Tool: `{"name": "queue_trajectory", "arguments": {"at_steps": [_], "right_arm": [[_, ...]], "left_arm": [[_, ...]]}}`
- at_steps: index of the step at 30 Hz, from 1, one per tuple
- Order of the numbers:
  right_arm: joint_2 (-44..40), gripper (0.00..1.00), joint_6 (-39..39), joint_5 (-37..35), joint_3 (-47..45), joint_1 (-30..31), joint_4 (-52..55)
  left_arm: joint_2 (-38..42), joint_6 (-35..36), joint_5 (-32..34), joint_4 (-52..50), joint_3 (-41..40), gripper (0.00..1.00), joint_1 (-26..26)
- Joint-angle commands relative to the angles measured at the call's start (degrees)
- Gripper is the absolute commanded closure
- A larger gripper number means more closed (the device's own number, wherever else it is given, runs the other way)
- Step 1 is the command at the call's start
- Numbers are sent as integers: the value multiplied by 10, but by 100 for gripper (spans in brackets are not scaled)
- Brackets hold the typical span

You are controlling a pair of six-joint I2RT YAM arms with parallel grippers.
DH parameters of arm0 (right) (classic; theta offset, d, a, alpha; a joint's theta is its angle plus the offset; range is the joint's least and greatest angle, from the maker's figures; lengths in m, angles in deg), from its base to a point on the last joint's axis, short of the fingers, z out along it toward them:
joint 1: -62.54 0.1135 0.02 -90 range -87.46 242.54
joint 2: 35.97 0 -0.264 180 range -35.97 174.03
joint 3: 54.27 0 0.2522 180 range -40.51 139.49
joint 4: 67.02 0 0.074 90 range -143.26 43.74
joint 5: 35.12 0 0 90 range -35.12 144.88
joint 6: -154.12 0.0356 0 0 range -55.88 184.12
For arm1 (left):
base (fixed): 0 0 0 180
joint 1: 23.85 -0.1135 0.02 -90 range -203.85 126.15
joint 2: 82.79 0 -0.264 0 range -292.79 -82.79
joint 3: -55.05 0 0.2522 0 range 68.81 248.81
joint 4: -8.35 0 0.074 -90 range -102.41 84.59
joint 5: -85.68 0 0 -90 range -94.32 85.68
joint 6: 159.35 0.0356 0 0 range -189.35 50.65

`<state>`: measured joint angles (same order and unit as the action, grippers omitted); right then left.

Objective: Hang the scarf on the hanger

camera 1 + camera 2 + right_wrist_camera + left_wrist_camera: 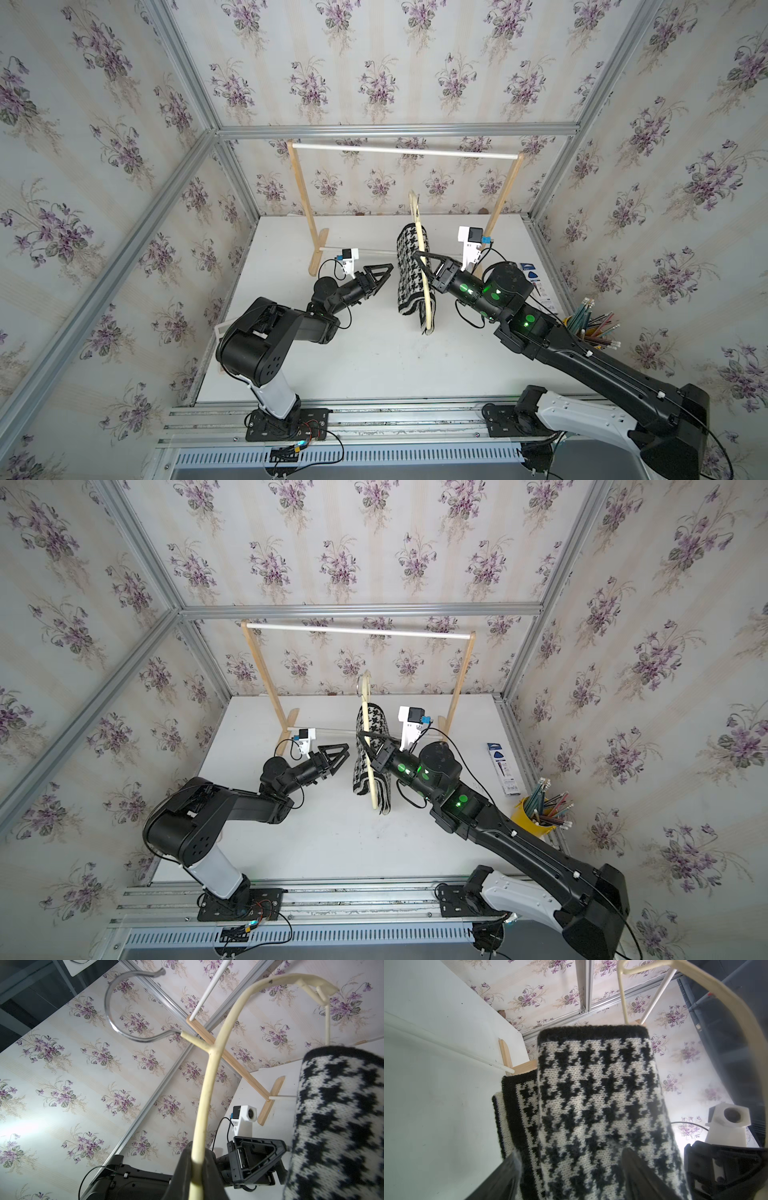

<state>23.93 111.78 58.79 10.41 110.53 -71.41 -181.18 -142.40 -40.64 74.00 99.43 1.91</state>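
The right gripper (195, 1159) has its jaws closed tight on the curved top of the hanger (207, 1088). It holds the hanger up over the white worktop (332, 365), in front of the wooden rack (304, 208). The scarf (409, 266) is folded over the hanger's thin lower bar and hangs down on both sides, with its ends low near the worktop. The left gripper (386, 272) is just beside the scarf. Its jaws are wide open and hold nothing.

The scarf (591, 1095) was black-and-white houndstooth with a black border, the hanger (206, 1088) pale cream, the wallpaper (374, 62) purple-flowered.
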Motion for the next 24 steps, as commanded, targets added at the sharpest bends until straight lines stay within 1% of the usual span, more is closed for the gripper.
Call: {"name": "queue_trajectory", "arguments": {"at_steps": [1, 5, 13, 19, 24], "right_arm": [[2, 100, -12, 7, 9, 0, -54], [9, 100, -9, 16, 12, 0, -60], [14, 100, -7, 18, 11, 0, -68], [17, 100, -7, 24, 14, 0, -75], [15, 100, -7, 24, 14, 0, -75]], "left_arm": [[-12, 8, -13, 20, 6, 23, 3], [-17, 11, -15, 19, 17, 23, 10], [-1, 29, -23, 19, 38, 22, 30], [-6, 27, -27, 20, 46, 22, 42], [-17, 30, -24, 20, 50, 24, 51]]}}
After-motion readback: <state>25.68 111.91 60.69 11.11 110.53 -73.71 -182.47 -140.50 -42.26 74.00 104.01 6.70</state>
